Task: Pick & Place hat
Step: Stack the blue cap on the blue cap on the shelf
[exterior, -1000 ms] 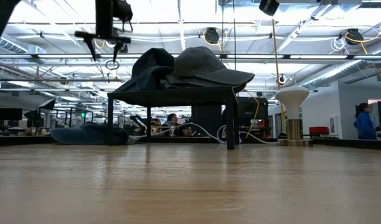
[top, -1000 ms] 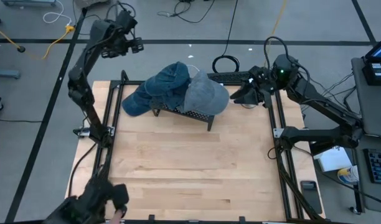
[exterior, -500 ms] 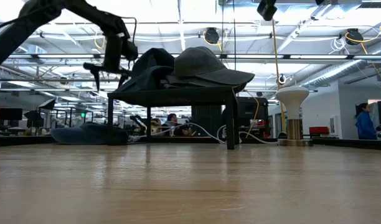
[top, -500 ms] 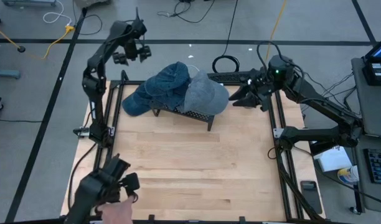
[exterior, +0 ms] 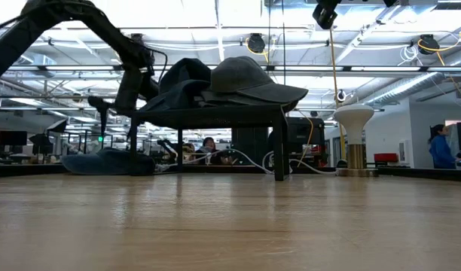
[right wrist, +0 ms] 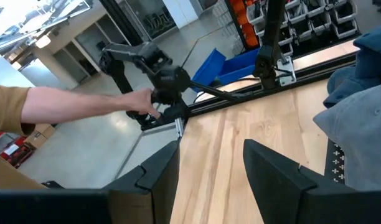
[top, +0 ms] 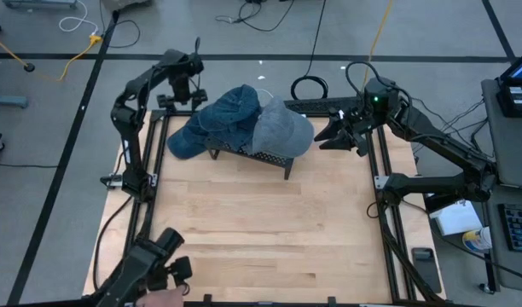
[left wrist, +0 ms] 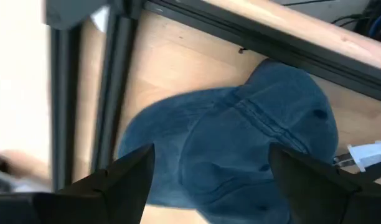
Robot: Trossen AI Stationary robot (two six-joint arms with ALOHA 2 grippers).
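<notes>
Two hats piled on a small black perforated rack (top: 259, 155) at the far side of the wooden table (top: 261, 230): a blue denim hat (top: 211, 124) toward the left, a grey hat (top: 282, 132) overlapping it on the right, brim jutting past the rack's edge in the low view. A third dark hat (exterior: 108, 162) lying flat on the table beside the rack's left leg. Left pincer (top: 182, 88) poised above the far left corner, just beside the blue denim hat, fingers (left wrist: 125, 180) spread wide with the blue crown framed between them in the left wrist view, gripping nothing. Right pincer (top: 336, 135) hovering just beside the grey hat's right edge, fingers (right wrist: 274, 177) parted and empty. At the near left table corner, a person's hand (right wrist: 144, 99) resting on a second black arm-like device (top: 150, 264).
</notes>
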